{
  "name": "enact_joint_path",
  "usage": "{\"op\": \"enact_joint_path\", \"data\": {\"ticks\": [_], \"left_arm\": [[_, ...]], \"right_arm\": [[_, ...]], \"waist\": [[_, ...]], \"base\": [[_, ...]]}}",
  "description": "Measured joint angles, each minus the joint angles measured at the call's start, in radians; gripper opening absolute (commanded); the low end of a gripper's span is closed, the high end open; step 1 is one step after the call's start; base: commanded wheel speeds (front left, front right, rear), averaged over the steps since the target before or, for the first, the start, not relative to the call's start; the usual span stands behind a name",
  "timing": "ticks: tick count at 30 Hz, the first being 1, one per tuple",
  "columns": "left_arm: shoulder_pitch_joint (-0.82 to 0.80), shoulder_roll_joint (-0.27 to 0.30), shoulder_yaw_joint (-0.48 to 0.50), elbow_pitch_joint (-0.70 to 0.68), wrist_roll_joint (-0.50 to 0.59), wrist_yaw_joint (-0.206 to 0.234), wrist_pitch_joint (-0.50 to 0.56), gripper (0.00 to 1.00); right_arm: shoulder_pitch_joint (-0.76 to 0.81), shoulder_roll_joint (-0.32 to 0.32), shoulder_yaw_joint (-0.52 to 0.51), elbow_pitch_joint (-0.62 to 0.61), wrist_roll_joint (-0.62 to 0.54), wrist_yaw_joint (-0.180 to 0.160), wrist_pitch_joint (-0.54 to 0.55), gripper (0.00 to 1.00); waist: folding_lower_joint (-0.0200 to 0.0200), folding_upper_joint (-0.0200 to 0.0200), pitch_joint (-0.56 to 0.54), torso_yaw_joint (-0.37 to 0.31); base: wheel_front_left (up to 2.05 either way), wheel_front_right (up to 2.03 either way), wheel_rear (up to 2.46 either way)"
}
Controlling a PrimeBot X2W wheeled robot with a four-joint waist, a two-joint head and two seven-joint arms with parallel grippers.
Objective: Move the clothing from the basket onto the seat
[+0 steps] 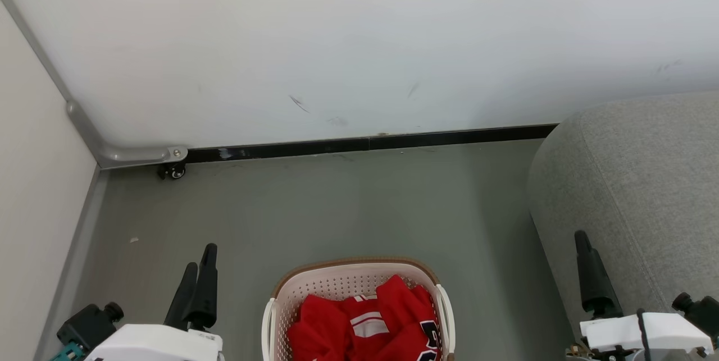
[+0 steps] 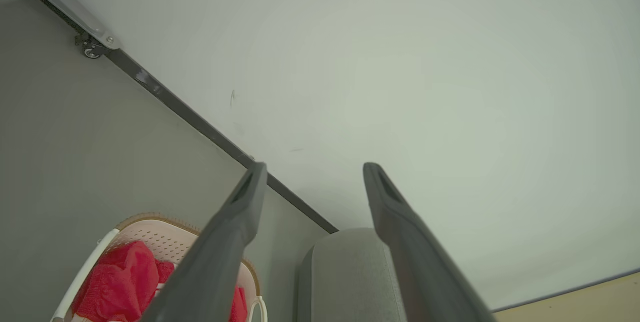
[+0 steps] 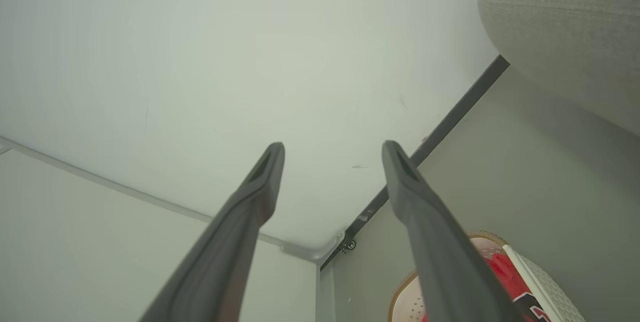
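Receiving seat [image 1: 646, 181]: stands to the robot's right of the basket, with a strip of floor [image 1: 365, 204] between them. The near edge is rounded, so I judge that a garment laid too close to it could slide off.
Basket [image 1: 314, 293]: sits on the floor at the low centre of the head view, partly cut off by the bottom edge. It looks light. A finger caught in the perforated wall or a side handle could tip it or drag it along on the lift.
Clothing [image 1: 359, 327]: a red heap inside the basket, the pieces overlapping. A pinch on one piece may trail a second, which could fall on the floor on the way across. A shallow pinch on fabric this soft may slip.
Left claw [image 2: 315, 166]: jaws wide, holding nothing. It is left of the basket and above the floor, fingers pointing forward at the wall [image 1: 359, 41], not over the clothing.
Right claw [image 3: 335, 145]: jaws wide, empty. It is right of the basket, fingers pointing forward. In the head view one finger overlaps the seat's flank, and I cannot tell whether they touch. A sideways swing from here could brush the upholstery.
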Motion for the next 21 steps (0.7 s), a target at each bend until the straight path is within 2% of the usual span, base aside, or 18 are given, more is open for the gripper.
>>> {"op": "enact_joint_path", "data": {"ticks": [14,21], "left_arm": [[0.000,0.027,-0.084,-0.043,0.320,0.049,-0.046,1.00],[0.000,0.036,-0.114,-0.056,0.466,0.089,-0.068,1.00]], "right_arm": [[0.001,-0.002,0.029,0.008,-0.310,0.000,-0.050,1.00],[0.001,-0.002,0.030,0.010,-0.464,0.000,-0.060,1.00]], "waist": [[-0.0115,0.0000,-0.007,0.010],[-0.0148,0.0000,-0.005,0.014]], "base": [[0.00,0.00,0.00],[0.00,0.00,0.00]]}}
